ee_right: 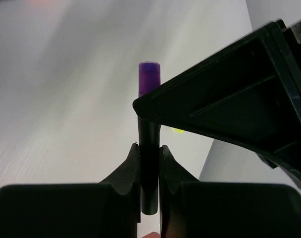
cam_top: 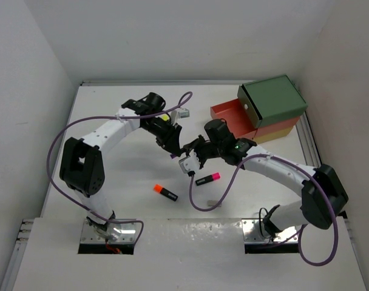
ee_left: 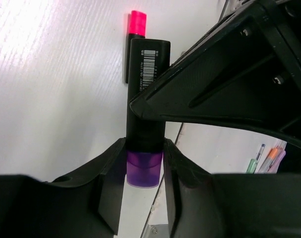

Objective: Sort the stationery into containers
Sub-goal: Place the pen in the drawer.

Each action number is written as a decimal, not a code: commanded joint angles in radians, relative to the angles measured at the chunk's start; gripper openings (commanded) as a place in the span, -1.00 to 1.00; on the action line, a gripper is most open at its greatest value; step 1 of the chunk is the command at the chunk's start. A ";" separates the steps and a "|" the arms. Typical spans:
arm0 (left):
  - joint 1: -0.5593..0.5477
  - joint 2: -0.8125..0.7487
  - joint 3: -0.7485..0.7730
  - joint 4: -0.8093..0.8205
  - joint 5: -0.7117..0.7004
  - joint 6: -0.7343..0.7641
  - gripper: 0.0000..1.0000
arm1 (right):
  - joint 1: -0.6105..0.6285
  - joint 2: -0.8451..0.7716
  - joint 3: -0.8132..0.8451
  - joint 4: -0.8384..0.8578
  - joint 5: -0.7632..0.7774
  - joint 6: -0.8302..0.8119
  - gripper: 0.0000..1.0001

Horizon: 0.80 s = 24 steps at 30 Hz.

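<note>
A black highlighter with a purple cap (ee_left: 145, 99) is held above the table between both grippers. My left gripper (ee_left: 144, 161) is opening around its cap end. My right gripper (ee_right: 149, 163) is shut on the black tail end, and the purple cap (ee_right: 149, 77) sticks out beyond it. In the top view the two grippers (cam_top: 172, 145) (cam_top: 187, 154) meet at mid-table. A pink-capped highlighter (cam_top: 207, 179) and an orange-capped one (cam_top: 165, 192) lie on the table. The drawer stack (cam_top: 274, 100) stands at the back right, green on top, with the coral-red drawer (cam_top: 230, 114) pulled open.
A yellow-capped highlighter (cam_top: 165, 117) lies at the back, behind the left arm, and a small grey block near the front edge. Several coloured pens (ee_left: 267, 157) show at the lower right of the left wrist view. Walls close in the table on three sides.
</note>
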<state>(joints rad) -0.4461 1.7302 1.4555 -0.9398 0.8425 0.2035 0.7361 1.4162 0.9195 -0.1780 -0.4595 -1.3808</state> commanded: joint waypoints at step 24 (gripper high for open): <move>0.331 -0.225 -0.102 0.549 -0.198 -0.398 1.00 | -0.435 -0.004 0.318 -0.271 0.429 1.357 -1.00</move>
<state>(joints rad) -0.1104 1.5223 1.3808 -0.4427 0.7052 -0.1520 0.3069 1.3758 1.2228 -0.3698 -0.1211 -0.2459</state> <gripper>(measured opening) 0.997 0.124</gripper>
